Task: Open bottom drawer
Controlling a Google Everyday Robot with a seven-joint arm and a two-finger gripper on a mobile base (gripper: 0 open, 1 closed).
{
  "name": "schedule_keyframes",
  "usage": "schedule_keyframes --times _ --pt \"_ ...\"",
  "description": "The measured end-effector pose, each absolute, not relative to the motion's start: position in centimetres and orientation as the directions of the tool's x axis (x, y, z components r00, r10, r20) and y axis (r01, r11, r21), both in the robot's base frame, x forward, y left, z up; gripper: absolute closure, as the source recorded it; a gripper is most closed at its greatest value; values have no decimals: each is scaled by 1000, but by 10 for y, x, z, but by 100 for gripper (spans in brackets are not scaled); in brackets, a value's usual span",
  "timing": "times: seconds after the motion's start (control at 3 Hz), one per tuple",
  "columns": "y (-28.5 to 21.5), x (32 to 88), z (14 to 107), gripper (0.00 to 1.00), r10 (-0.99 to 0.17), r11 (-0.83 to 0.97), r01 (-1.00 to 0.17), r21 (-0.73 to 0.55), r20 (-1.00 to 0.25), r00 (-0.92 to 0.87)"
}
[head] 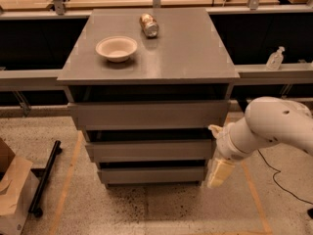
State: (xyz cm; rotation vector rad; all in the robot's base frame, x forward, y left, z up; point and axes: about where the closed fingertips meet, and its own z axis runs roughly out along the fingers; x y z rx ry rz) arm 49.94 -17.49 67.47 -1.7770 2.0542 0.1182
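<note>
The grey cabinet [146, 62] stands in the middle of the view with three flat grey drawers. The bottom drawer [151, 174] is the lowest and narrowest front, and it sits pushed in under the middle drawer [149, 150] and the top drawer [146, 114]. My gripper [217, 173] hangs at the end of the white arm [264, 129], pointing down, right beside the bottom drawer's right end. Its cream fingers [220, 170] are wide apart.
A beige bowl [116, 48] and a can lying on its side [148, 25] rest on the cabinet top. A cardboard box [12, 190] and a black bar [44, 177] lie on the floor at left. A clear bottle [275, 58] stands on the ledge at right.
</note>
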Motion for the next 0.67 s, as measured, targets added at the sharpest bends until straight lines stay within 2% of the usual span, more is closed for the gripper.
schedule_keyframes --times 0.33,0.67 --pt "-180 507 622 0 -922 218 -961 -169 -359 -146" --pt "-180 508 615 0 -920 224 -961 -161 -361 -154"
